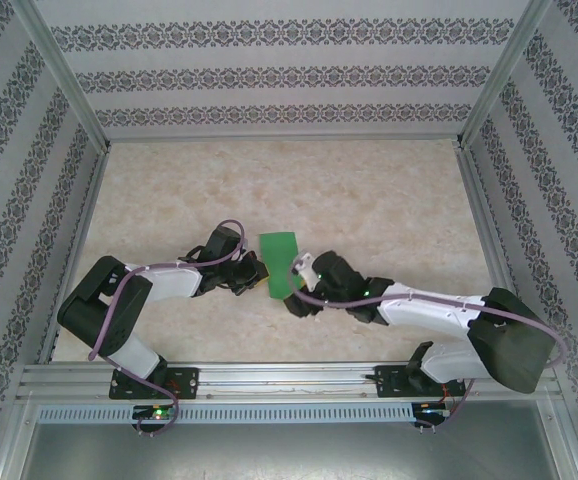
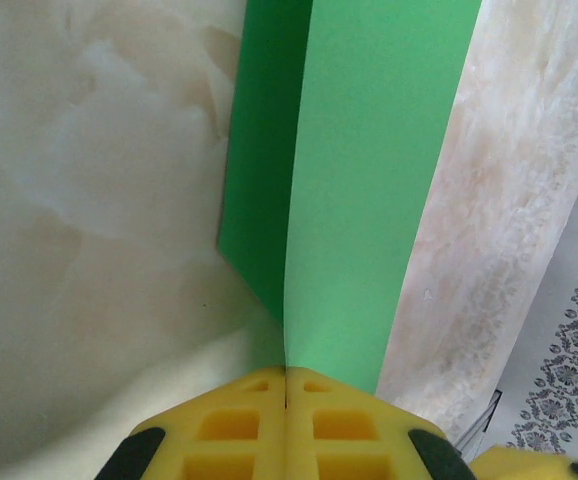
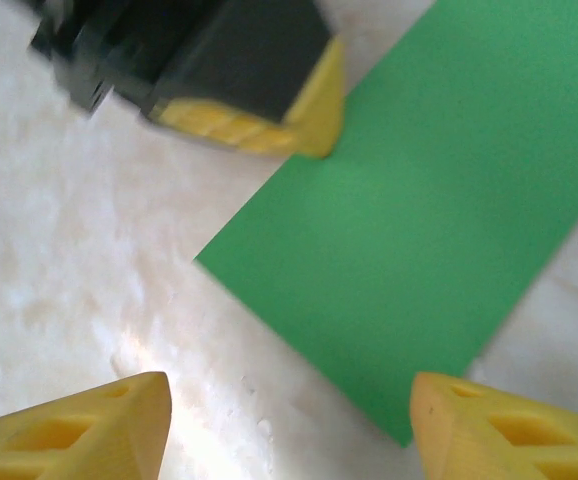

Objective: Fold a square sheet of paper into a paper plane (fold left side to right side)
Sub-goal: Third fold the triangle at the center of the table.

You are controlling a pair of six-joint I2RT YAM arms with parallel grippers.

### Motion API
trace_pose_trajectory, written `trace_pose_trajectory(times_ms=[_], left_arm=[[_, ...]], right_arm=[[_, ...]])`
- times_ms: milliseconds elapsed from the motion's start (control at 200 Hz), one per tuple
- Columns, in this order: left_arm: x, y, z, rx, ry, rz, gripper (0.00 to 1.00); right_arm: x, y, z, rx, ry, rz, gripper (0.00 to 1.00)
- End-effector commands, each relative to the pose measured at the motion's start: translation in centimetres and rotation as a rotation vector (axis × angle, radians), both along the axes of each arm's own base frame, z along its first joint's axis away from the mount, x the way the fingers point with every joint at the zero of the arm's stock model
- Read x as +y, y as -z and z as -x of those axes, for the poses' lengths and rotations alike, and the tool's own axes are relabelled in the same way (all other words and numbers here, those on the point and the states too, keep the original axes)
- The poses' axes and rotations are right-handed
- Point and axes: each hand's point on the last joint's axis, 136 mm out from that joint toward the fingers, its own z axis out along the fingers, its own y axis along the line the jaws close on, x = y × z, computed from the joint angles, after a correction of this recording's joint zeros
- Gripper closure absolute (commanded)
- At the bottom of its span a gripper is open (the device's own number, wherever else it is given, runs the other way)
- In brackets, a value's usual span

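Note:
The square sheet of paper (image 1: 279, 262) lies mid-table as a narrow bright green rectangle, folded over on itself. In the left wrist view its two layers (image 2: 369, 180) part in a V and run into my left gripper (image 2: 286, 372), which is shut on the paper's edge. From above, the left gripper (image 1: 253, 275) sits at the sheet's left side. My right gripper (image 1: 297, 283) hovers over the sheet's near right corner. Its jaws stand wide open (image 3: 289, 400) with nothing between them, above the green corner (image 3: 439, 230) and bare table. The paper plane is out of view.
The beige marbled tabletop (image 1: 369, 200) is fenced by aluminium rails and patterned walls (image 1: 269, 75). The left gripper's yellow and black finger (image 3: 309, 110) shows at the top of the right wrist view, touching the sheet's edge.

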Motion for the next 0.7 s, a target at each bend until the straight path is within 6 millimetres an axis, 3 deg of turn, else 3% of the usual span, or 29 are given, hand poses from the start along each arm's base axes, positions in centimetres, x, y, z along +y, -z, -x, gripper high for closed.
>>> trace_pose_trajectory(times_ms=[0, 185, 450, 695], left_arm=[[-0.9, -1.0, 0.2, -0.002, 0.022, 0.037, 1.0], [-1.0, -1.1, 0.1, -0.002, 0.027, 0.031, 1.0], [-1.0, -1.2, 0.3, 0.002, 0.035, 0.032, 1.0], [-1.0, -1.1, 0.4, 0.008, 0.037, 0.034, 1.0]], right_arm=[[-0.5, 0.4, -0.6, -0.174, -0.008, 0.113, 0.34], [0.3, 1.3, -0.1, -0.267, -0.078, 0.24, 0.33], [3.1, 2.3, -0.8, -0.356, -0.152, 0.34, 0.32], [5.3, 3.2, -2.0, -0.385, -0.17, 0.367, 0.41]])
